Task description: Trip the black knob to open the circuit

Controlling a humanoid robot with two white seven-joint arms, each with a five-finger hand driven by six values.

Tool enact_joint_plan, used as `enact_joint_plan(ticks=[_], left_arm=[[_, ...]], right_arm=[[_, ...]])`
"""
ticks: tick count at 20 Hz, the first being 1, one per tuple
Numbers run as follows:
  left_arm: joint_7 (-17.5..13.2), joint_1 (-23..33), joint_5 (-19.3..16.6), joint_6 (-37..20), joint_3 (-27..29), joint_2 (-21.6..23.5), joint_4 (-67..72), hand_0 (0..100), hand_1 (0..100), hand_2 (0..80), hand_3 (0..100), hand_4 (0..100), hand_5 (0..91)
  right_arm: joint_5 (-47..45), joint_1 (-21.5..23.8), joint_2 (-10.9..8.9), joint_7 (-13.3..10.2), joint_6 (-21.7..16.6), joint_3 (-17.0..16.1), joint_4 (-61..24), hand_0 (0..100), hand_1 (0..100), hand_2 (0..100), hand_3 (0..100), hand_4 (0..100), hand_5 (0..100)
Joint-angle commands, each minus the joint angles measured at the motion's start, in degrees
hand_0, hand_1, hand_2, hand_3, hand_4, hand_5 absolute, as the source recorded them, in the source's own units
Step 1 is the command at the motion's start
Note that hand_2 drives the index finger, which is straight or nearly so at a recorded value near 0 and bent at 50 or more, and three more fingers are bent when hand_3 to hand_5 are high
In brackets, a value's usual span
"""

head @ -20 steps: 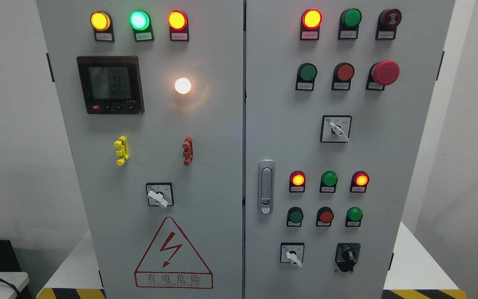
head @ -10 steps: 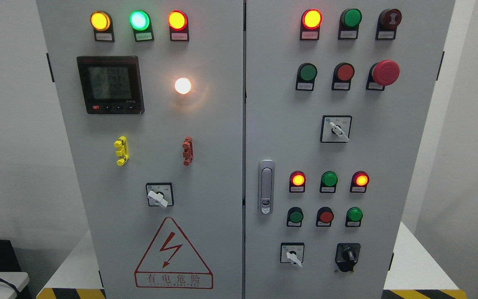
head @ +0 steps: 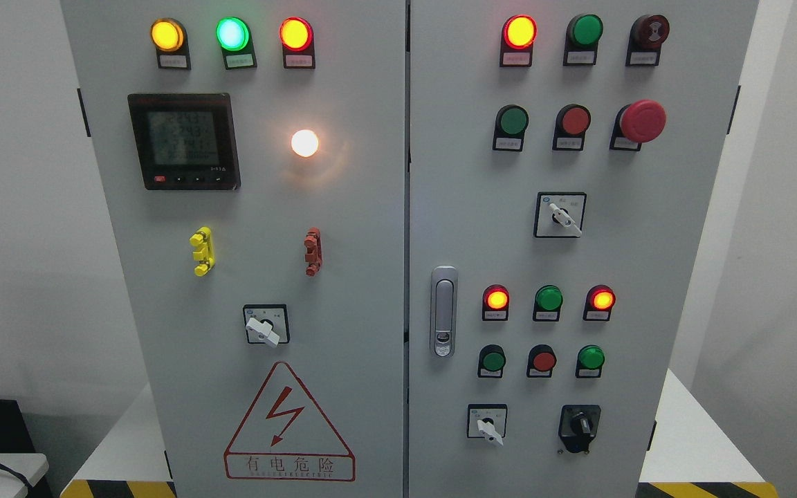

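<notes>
Stripes of yellow and black hazard tape (head: 115, 488) along the bottom edge, nearest the camera. Just above, low on the right door of the grey metal two-door cabinet (head: 371, 228): black rotary knob (head: 580, 427) on its black plate, lower right of the frame, untouched. Beside it to the left, white selector switch (head: 487, 422). Higher, chrome door latch (head: 443, 311) at the door seam. Lower centre-left, red triangular shock-warning sign (head: 289, 425). Upper left, dark digital meter (head: 184, 141); upper right, red mushroom stop button (head: 640, 121). No robot hand anywhere in frame, so finger state not visible.
</notes>
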Motion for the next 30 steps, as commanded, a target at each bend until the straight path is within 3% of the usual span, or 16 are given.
enact_joint_plan(ticks=[1, 5, 10, 14, 17, 21, 24, 30], left_arm=[[0.0, -0.4, -1.8, 0.0, 0.0, 0.0, 0.0, 12, 39, 0.0, 0, 0, 0.0], [0.0, -0.4, -1.9, 0.0, 0.0, 0.0, 0.0, 12, 39, 0.0, 0, 0, 0.0], [0.0, -0.4, -1.9, 0.0, 0.0, 0.0, 0.0, 12, 39, 0.0, 0, 0, 0.0], [0.0, -0.4, -1.9, 0.0, 0.0, 0.0, 0.0, 12, 39, 0.0, 0, 0, 0.0], [0.0, -0.4, -1.8, 0.0, 0.0, 0.0, 0.0, 12, 39, 0.0, 0, 0, 0.0], [0.0, -0.4, -1.9, 0.0, 0.0, 0.0, 0.0, 12, 39, 0.0, 0, 0, 0.0], [0.0, -0.4, -1.8, 0.0, 0.0, 0.0, 0.0, 12, 39, 0.0, 0, 0, 0.0], [0.0, -0.4, -1.8, 0.0, 0.0, 0.0, 0.0, 12, 39, 0.0, 0, 0, 0.0]], right_arm=[[-0.2, 5.1, 0.97, -1.1, -7.1, -4.4, -15.9, 19, 32, 0, 4, 12, 2], [-0.3, 8.2, 0.53, -3.1, -11.7, -7.5, -20.3, 19, 36, 0, 8, 16, 5], [-0.3, 14.0, 0.53, -3.6, -22.2, -10.0, -28.1, 21, 37, 0, 21, 27, 14], [-0.3, 16.3, 0.62, -3.7, -30.5, -11.5, -32.8, 22, 37, 3, 38, 40, 34], [-0.4, 16.7, 0.53, -3.7, -36.3, -12.1, -38.7, 24, 34, 7, 47, 46, 40], [-4.5, 18.8, 0.53, -3.7, -40.5, -11.4, -48.1, 26, 31, 14, 58, 59, 59], [-6.4, 20.0, 0.35, -3.6, -41.2, -11.4, -55.8, 26, 31, 21, 64, 66, 67], [-8.8, 22.0, 0.09, -3.7, -41.3, -11.5, -68.7, 23, 33, 27, 67, 71, 74]])
